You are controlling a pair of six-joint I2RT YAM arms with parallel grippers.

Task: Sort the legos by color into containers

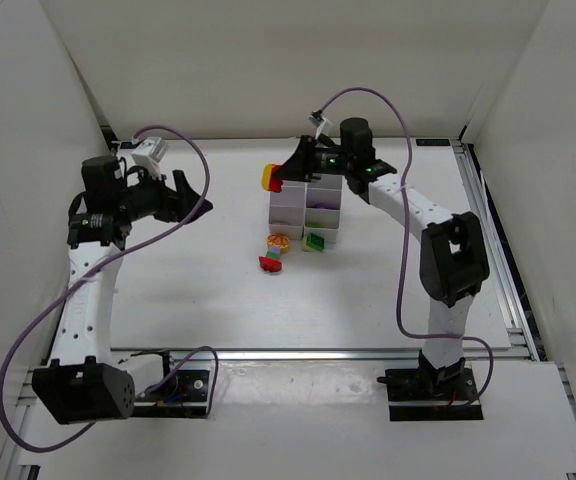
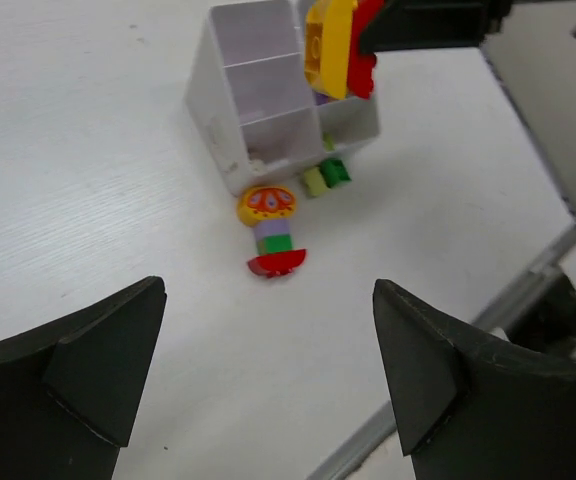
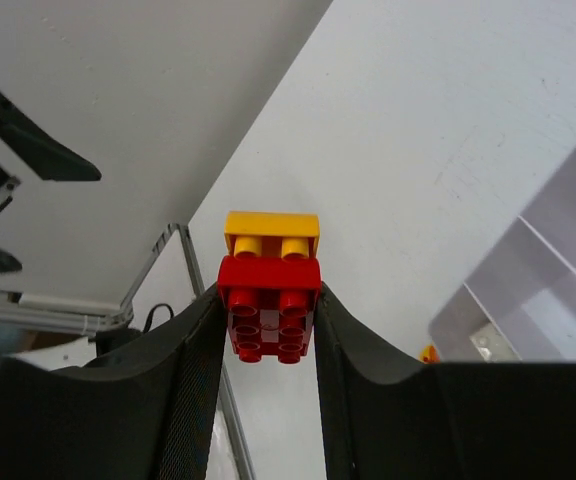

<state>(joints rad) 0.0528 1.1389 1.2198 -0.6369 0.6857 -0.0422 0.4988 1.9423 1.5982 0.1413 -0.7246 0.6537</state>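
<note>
My right gripper (image 1: 286, 172) is shut on a red lego with a yellow lego stuck to it (image 3: 270, 290), held in the air by the far left corner of the white containers (image 1: 288, 212). The pair also shows in the top view (image 1: 271, 178) and in the left wrist view (image 2: 340, 45). A stack of orange, purple, green and red legos (image 1: 274, 251) lies on the table just in front of the containers, beside a green lego (image 1: 315, 241). My left gripper (image 1: 196, 203) is open and empty, raised at the left, well away from them.
The containers (image 2: 230, 110) hold a purple piece in one cell (image 1: 320, 211). White walls close the back and sides. A metal rail (image 1: 493, 240) runs along the table's right edge, and a purple cable (image 1: 398, 120) loops over the right arm.
</note>
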